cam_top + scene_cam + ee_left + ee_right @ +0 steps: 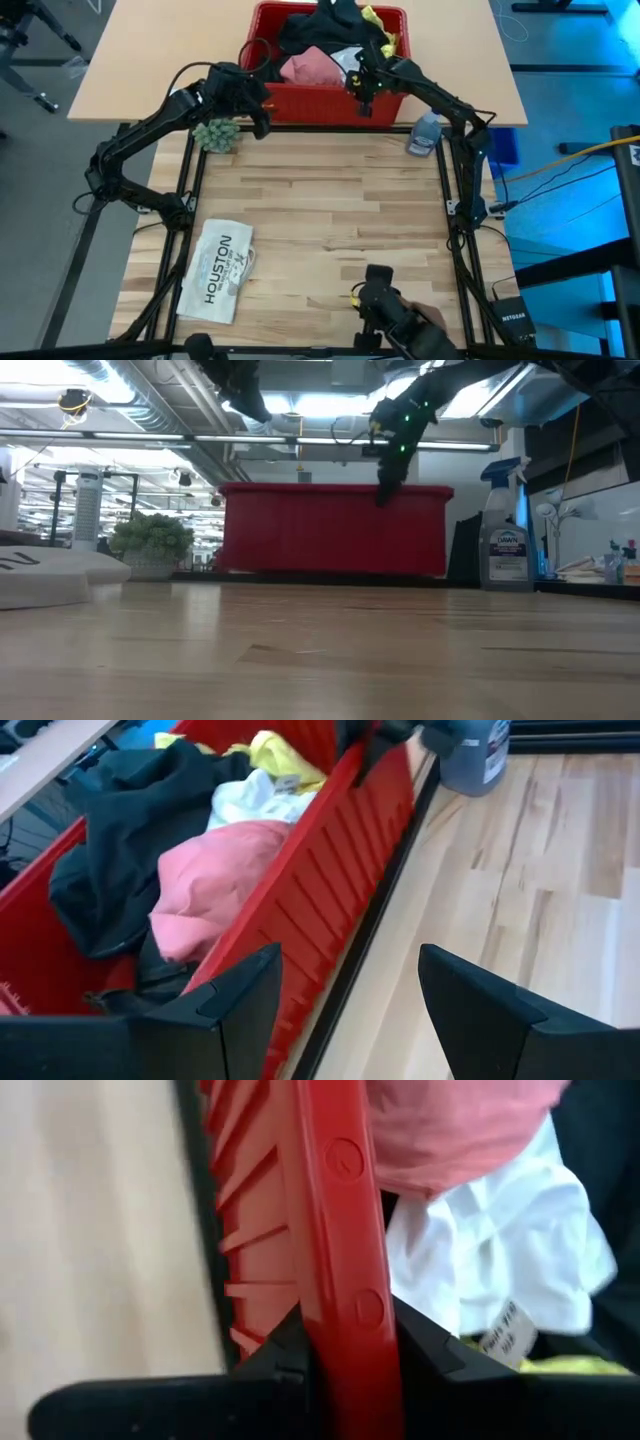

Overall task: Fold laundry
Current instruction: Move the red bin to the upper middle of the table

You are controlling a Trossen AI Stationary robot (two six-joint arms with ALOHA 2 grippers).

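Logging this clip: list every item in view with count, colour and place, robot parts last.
basket: one, red, far table edge
trousers: one, black, in basket
T-shirt: one, yellow, in basket
pink cloth: one, in basket
white cloth: one, in basket
plant: one, green, by the basket's left corner
spray bottle: one, clear blue, right of basket
HOUSTON item: one, white, near left
left gripper: open, over the basket's near wall
right gripper: shut on that near wall

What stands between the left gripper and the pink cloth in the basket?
The basket's near wall. The left gripper is open over that wall's rim, with the pink cloth just inside. The right gripper straddles the same wall.
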